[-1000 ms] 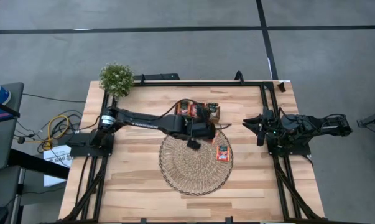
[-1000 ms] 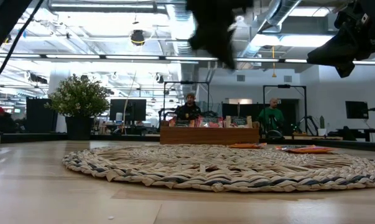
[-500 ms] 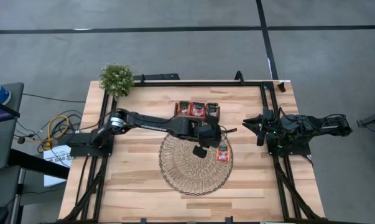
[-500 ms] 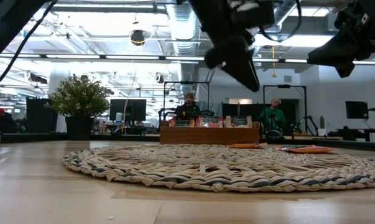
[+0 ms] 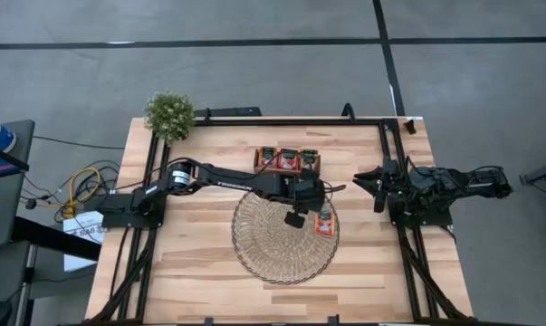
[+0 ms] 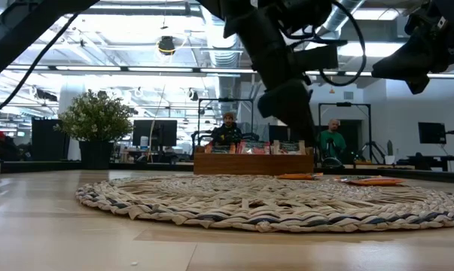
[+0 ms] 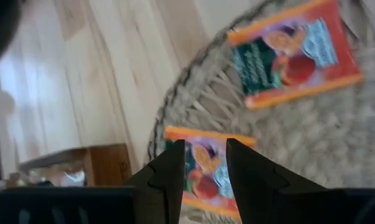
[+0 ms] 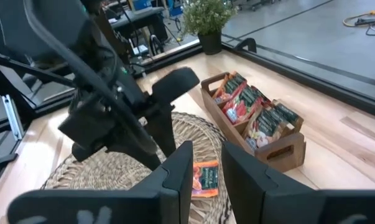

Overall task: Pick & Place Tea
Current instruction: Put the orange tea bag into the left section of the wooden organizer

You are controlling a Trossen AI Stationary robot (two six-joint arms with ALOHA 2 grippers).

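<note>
Two red-orange tea sachets lie flat on the round woven mat near its right rim: one farther off, one just beyond my left gripper's fingertips. In the high view only one of them shows. My left gripper hangs over the mat, slanting down toward them, open, with nothing between its fingers. More sachets stand in the wooden tray behind the mat. My right gripper waits at the table's right edge, open and empty.
A small potted plant stands at the far left corner. The black frame rail runs around the tabletop. Bare wood lies in front of and left of the mat. In the low view, two people sit in the room beyond.
My left gripper has gone toward the table's right edge and down toward the mat, tipping further downward, and now hangs close beside the two sachets. The sachets and the tray have stayed where they were.
</note>
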